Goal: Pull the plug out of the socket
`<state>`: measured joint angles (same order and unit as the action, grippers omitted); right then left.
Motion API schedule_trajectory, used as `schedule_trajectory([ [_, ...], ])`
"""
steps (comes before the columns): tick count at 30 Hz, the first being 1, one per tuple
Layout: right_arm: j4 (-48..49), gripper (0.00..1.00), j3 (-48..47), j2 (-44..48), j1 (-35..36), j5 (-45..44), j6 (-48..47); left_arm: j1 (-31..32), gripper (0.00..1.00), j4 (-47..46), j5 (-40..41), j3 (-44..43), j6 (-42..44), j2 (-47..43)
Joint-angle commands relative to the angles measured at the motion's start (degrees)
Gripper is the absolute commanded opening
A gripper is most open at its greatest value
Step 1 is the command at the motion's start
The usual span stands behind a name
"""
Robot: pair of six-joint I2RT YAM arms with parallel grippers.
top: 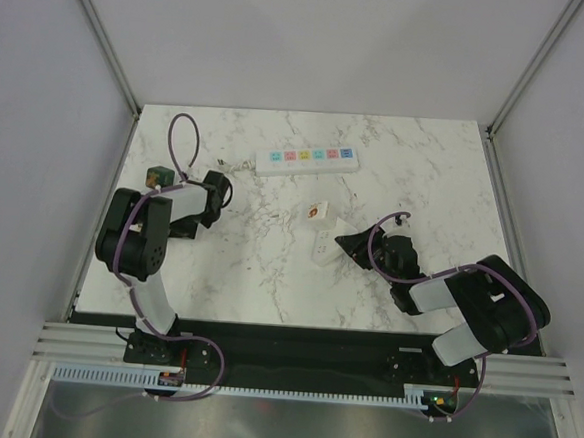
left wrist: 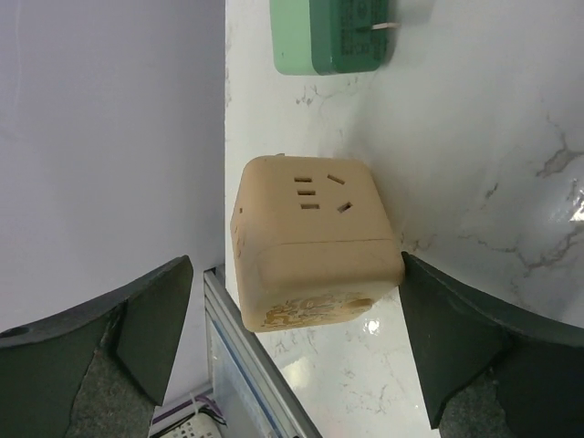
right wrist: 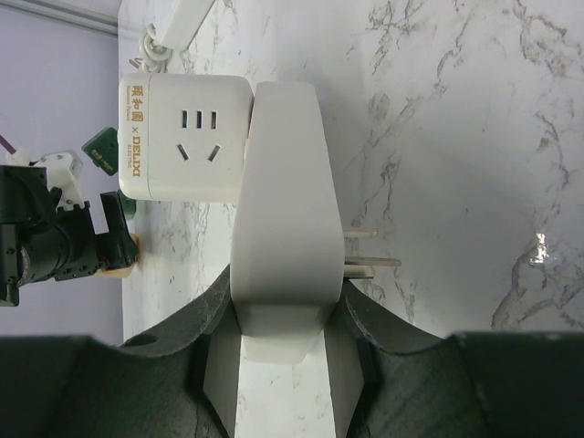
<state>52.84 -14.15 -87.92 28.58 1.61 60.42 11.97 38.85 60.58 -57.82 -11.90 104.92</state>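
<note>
We read left gripper (left wrist: pixel 297 265) released, tan cube (left wrist: pixel 315 242) between its jaws (socket face toward us), right gripper (right wrist: pixel 287 292) clenched on white block (right wrist: pixel 283 182).

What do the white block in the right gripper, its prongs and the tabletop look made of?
The white block: smooth satin plastic, likely moulded, rounded edges. Its prongs: bare metal, silvery shine. The tabletop: glossy, grey-veined white; marble or marble-look laminate, cannot tell.

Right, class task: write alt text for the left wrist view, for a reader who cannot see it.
A tan cube-shaped plug stands on the marble table between the open fingers of the left gripper. Beyond it lies a green block with metal prongs.
</note>
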Motion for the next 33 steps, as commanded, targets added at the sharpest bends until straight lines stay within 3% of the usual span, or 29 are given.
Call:
schedule_trajectory([
  [1,-11.0,0.0,2.8,-1.9,-1.2,-6.5,-7.4,-0.2,1.0,0.0,-2.7,-1.9,-2.3,-4.4],
  [7,-10.7,0.0,2.9,-1.9,-1.2,-6.3,-7.6,0.1,1.0,3.3,-17.2,-1.4,-6.5,-16.9],
  [11,-10.7,0.0,2.6,-2.3,-1.2,-5.9,-7.7,0.1,1.0,4.6,-26.8,-0.4,-9.7,-29.8],
  [15,-10.4,0.0,2.6,-2.5,-1.2,-5.7,-8.0,0.2,1.0,4.0,-41.6,1.3,-13.0,-39.5],
  [21,-10.1,0.0,2.1,-3.1,-1.2,-4.6,-8.3,0.2,0.98,-7.6,-68.7,8.5,-19.7,-47.3],
  [24,-10.0,0.0,2.2,-3.2,-1.2,-4.2,-8.5,0.8,0.91,-17.6,-80.1,15.5,-26.1,-47.7],
  [27,-9.9,0.0,2.1,-3.2,-1.2,-4.1,-8.5,5.8,0.9,-25.3,-84.0,17.2,-30.7,-44.8],
  [29,-9.8,0.0,2.1,-3.3,-1.2,-3.9,-8.6,11.6,0.9,-26.7,-81.6,15.8,-30.7,-42.7],
  [33,-9.1,0.0,2.1,-3.7,-1.2,-3.4,-8.7,17.1,0.91,-29.2,-79.6,10.1,-30.6,-34.8],
])
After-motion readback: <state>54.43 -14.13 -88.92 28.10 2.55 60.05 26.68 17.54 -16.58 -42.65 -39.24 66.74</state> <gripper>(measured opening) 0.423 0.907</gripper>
